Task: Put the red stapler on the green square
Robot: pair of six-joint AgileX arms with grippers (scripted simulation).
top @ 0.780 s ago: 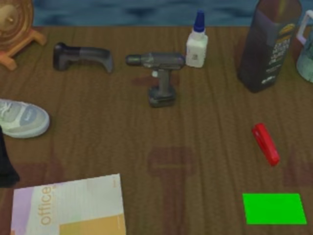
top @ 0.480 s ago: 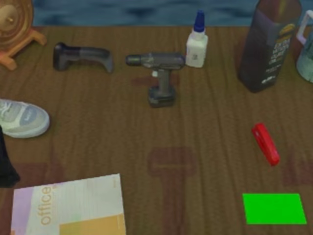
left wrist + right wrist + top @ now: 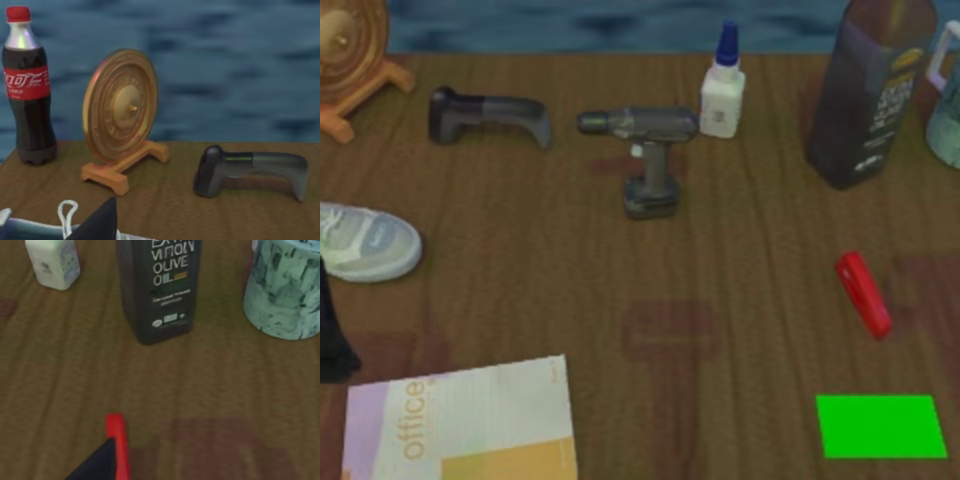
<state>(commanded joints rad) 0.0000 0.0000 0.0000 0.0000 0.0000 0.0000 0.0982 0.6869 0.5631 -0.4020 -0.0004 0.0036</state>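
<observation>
The red stapler (image 3: 863, 293) lies flat on the wooden table at the right, slanted, apart from everything else. The green square (image 3: 880, 426) is a flat patch at the near right corner, a short way in front of the stapler and bare. My right arm does not show in the top view. In the right wrist view a dark part of my right gripper (image 3: 97, 466) overlaps one side of the red stapler (image 3: 118, 442); whether it touches is unclear. My left arm (image 3: 332, 335) stays parked at the left edge, beside the shoe.
A dark olive oil bottle (image 3: 870, 90) and a teal mug (image 3: 945, 100) stand at the far right. Further left are a glue bottle (image 3: 722, 85), a drill (image 3: 645, 150) and a scanner (image 3: 490, 118). A clock (image 3: 350, 60), a shoe (image 3: 365, 240) and an office book (image 3: 460, 420) lie left.
The dim shadow patch at the table's right edge has shifted toward the far side, level with the stapler. The stapler and the other objects have not moved.
</observation>
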